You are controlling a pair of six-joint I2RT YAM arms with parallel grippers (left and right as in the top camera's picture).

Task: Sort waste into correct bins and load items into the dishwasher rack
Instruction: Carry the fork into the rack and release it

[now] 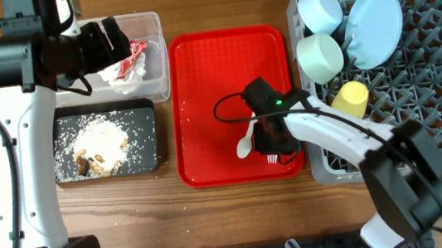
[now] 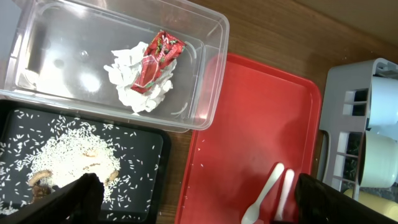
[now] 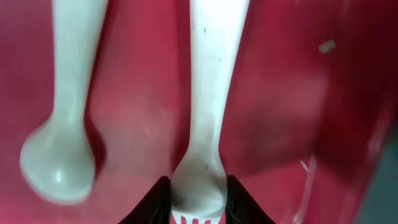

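Observation:
On the red tray point(image 1: 202, 101), my right gripper point(image 1: 273, 141) is shut on the white fork point(image 3: 208, 118). Its black fingers point(image 3: 159, 202) press both sides of the fork's head just above the tines. The white spoon point(image 1: 245, 143) lies beside it on the left, also seen as spoon point(image 3: 61, 130). My left gripper point(image 1: 119, 37) hangs open and empty over the clear tub point(image 1: 157, 64), which holds the red wrapper point(image 2: 158, 62) on a crumpled napkin point(image 2: 138, 93). Rice scraps point(image 1: 106, 141) fill the black tray point(image 1: 143, 116). The grey rack point(image 1: 428, 109) carries a plate point(image 1: 374, 25), two bowls point(image 1: 318, 8) point(image 1: 319, 56) and a yellow cup point(image 1: 352, 99).
The rack's near wall point(image 1: 319, 163) stands right beside the red tray's right edge, close to my right arm. A few rice grains dot the red tray point(image 2: 261, 124). Bare wooden table point(image 1: 240, 222) lies in front of the trays.

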